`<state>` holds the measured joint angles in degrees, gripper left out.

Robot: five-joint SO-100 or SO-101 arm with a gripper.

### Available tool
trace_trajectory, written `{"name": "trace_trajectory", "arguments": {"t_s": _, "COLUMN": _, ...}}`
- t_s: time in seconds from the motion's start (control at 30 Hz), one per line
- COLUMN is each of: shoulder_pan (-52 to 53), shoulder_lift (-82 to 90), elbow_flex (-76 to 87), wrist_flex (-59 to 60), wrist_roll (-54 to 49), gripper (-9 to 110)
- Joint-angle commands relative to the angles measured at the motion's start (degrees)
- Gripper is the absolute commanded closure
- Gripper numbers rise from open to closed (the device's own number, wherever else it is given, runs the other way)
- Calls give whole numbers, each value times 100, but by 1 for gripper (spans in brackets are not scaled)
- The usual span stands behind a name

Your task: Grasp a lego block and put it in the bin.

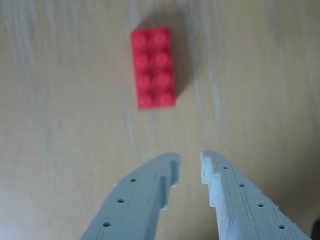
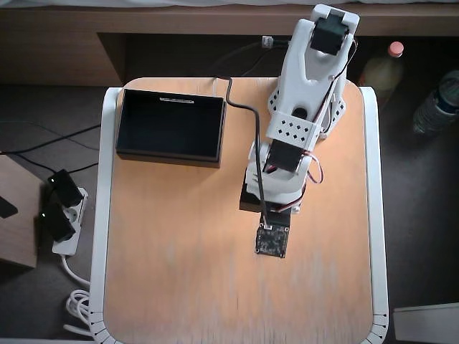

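In the wrist view the red lego block [image 1: 153,67] lies flat on the wooden tabletop, studs up, its long side running away from me. My gripper [image 1: 190,160] is below it in this view, a short way back. Its two grey fingers are a little apart with nothing between them. In the overhead view the arm [image 2: 297,115] reaches from the far edge towards the table's middle. The arm's wrist and camera board [image 2: 272,240] hide both the gripper and the block. The black bin [image 2: 171,126] stands at the table's far left corner, well left of the arm.
The wooden tabletop [image 2: 179,272] has a white rim. A black cable [image 2: 252,143] runs from the back along the arm to the camera board. Bottles [image 2: 437,107] stand off the table at the right, and a power strip [image 2: 61,215] lies on the floor at the left.
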<state>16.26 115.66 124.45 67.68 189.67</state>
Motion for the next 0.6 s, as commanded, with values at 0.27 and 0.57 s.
{"name": "trace_trajectory", "arguments": {"t_s": 0.27, "shoulder_pan": -193, "shoulder_lift": -844, "elbow_flex": -765, "wrist_flex": -1327, "wrist_roll": -281, "gripper": 82}}
{"name": "trace_trajectory", "arguments": {"t_s": 0.57, "shoulder_pan": -378, "shoulder_lift": -1266, "elbow_flex": -765, "wrist_flex": -1846, "wrist_roll": -545, "gripper": 77}}
